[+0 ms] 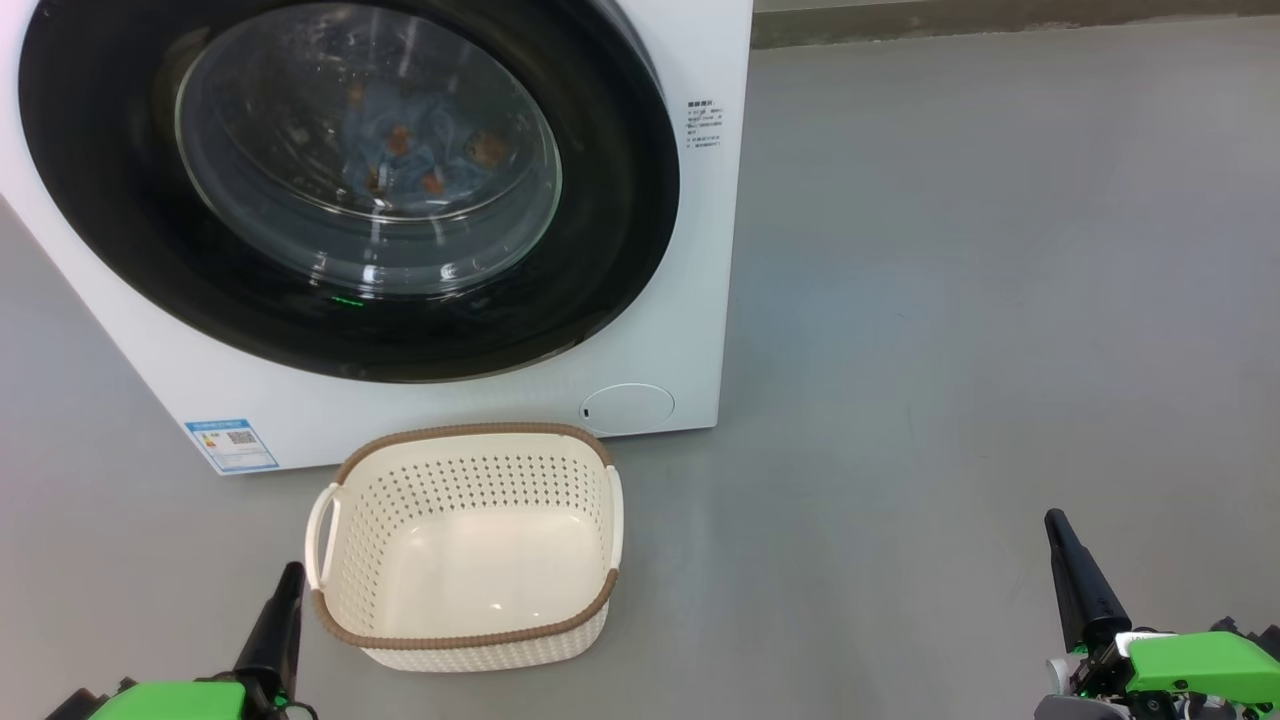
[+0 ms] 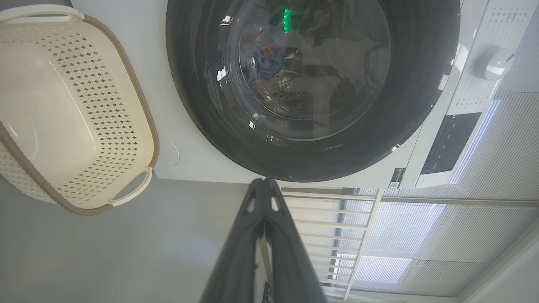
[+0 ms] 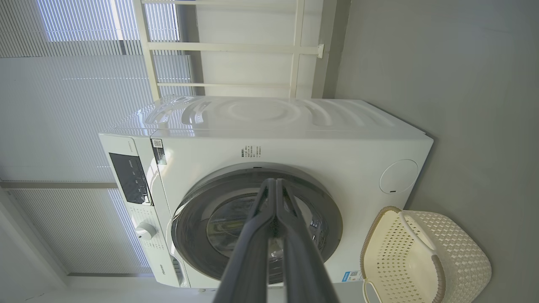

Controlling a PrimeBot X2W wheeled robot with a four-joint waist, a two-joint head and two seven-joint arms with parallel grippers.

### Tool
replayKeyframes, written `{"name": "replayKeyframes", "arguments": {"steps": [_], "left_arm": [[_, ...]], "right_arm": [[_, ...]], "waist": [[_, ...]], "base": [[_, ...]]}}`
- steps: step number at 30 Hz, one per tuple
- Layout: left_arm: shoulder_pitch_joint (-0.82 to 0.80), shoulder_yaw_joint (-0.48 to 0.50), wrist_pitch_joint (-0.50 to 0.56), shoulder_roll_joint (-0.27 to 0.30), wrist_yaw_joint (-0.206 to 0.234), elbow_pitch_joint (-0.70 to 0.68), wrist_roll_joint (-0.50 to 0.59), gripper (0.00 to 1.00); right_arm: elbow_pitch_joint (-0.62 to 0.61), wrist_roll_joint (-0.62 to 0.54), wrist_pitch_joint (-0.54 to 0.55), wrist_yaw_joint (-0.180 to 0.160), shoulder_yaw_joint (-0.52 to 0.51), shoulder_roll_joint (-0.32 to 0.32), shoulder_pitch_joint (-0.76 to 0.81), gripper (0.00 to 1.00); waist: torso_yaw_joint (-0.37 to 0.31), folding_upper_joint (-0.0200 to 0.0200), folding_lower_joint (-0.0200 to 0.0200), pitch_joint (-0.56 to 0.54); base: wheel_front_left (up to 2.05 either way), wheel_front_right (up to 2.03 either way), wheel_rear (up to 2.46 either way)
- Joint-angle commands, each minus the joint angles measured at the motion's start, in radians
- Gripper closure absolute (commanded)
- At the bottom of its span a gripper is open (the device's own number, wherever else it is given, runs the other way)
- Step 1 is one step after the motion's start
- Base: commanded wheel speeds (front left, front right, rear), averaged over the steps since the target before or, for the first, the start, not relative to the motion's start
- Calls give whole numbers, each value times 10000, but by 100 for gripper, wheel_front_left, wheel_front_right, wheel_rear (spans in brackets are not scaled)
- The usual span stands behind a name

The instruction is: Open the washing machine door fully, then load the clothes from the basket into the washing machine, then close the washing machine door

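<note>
**Operator:** What's on my left?

**Spotter:** Your left gripper (image 1: 292, 572) is at the lower left. Its two dark fingers are pressed together with nothing between them, and it sits near the basket's front left corner.

**Operator:** And in the middle?

**Spotter:** The washing machine (image 1: 700, 300) stands on the grey floor (image 1: 950, 300) in front of you. The washing machine door (image 1: 620, 200) lies closed flat against its front. Through the glass you can make out the clothes (image 1: 410, 150), light blue with orange-brown figures, inside the drum. The basket (image 1: 470, 432) sits on the floor just in front of the machine, below the door, and you can see its bare cream bottom.

**Operator:** My right side?

**Spotter:** Your right gripper (image 1: 1056, 520) is at the lower right, well apart from the basket and the machine. Its fingers are also closed tip to tip and hold nothing. In the right wrist view it points towards the door.
</note>
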Motion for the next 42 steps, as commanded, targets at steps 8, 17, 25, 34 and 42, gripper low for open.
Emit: {"name": "replayKeyframes", "arguments": {"steps": [8,17,25,34,42], "left_arm": [[-405,339,58,215,-100,-196,-75,100],[-405,339,58,215,-100,-196,-75,100],[-405,339,58,215,-100,-197,-76,100],[-405,339,58,215,-100,-197,-76,100],[-405,339,58,215,-100,-197,-76,100]], "right_arm": [[-241,34,83,16,218,-36,-410,100],[-241,34,83,16,218,-36,-410,100],[-241,34,83,16,217,-36,-410,100],[-241,34,83,16,217,-36,-410,100],[-241,34,83,16,217,-36,-410,100]], "waist": [[0,-1,0,0],[0,-1,0,0],[0,-1,0,0],[0,-1,0,0],[0,-1,0,0]], "base": [[0,0,0],[0,0,0],[0,0,0],[0,0,0],[0,0,0]]}}
